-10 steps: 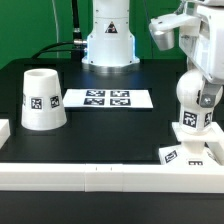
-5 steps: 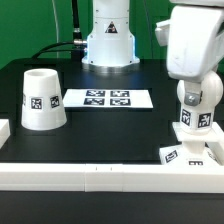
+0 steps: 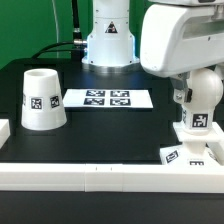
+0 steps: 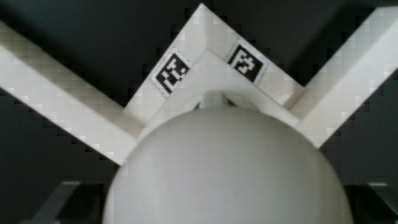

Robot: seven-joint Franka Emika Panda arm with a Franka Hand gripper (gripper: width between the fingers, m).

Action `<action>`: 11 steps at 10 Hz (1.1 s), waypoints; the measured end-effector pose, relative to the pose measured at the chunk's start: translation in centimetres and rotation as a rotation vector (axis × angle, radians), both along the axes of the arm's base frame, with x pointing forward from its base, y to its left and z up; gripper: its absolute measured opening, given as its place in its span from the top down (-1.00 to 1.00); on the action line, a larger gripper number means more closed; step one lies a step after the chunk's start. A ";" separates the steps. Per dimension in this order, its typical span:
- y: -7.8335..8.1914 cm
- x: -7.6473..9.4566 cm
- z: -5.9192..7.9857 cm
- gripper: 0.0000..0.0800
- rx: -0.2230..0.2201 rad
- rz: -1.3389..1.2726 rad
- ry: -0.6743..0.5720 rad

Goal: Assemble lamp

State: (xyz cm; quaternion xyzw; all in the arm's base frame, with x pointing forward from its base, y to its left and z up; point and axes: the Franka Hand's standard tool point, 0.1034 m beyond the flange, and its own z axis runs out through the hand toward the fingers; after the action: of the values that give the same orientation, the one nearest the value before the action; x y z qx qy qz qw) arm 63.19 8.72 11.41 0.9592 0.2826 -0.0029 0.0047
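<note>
The white ball-shaped bulb (image 3: 203, 97) stands upright on the low square base (image 3: 192, 151) at the exterior view's right, against the front rail. My gripper (image 3: 199, 100) reaches down from the big white arm above and is shut on the bulb. In the wrist view the bulb (image 4: 222, 165) fills the space between the dark fingers (image 4: 68, 203). The base's tagged corner (image 4: 210, 62) shows beyond it. The tapered shade (image 3: 41, 98) stands alone at the exterior view's left, mouth up.
The marker board (image 3: 107, 99) lies flat at mid-table in front of the robot's pedestal (image 3: 107, 45). A long white border rail (image 3: 100, 174) runs along the front edge. Two rails meet in a V behind the base in the wrist view (image 4: 54, 75).
The arm's wrist has turned in place over the bulb. The bulb's tag has shifted slightly to the left. The shade and base stay put.
</note>
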 end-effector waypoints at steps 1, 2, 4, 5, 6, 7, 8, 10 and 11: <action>0.0 0.0 0.0 -0.44 0.000 -0.035 0.000; 0.1 0.0 0.0 -0.44 0.001 -0.107 -0.001; 0.1 0.0 0.0 -0.44 0.006 -0.244 0.000; 0.1 0.0 0.0 -0.44 0.021 -0.356 0.004; 0.0 0.0 0.0 -0.44 0.028 -0.445 0.007; 0.0 0.0 0.0 -0.44 0.029 -0.543 0.008; 0.0 0.0 0.0 -0.44 0.036 -0.627 0.012; -0.2 0.0 0.1 -0.44 0.047 -0.770 0.023; -0.2 -0.1 0.0 -0.44 0.050 -0.874 0.033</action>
State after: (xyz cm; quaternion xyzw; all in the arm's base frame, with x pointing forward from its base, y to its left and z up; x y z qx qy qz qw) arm 63.08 8.52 11.44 0.9883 -0.1498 -0.0130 -0.0245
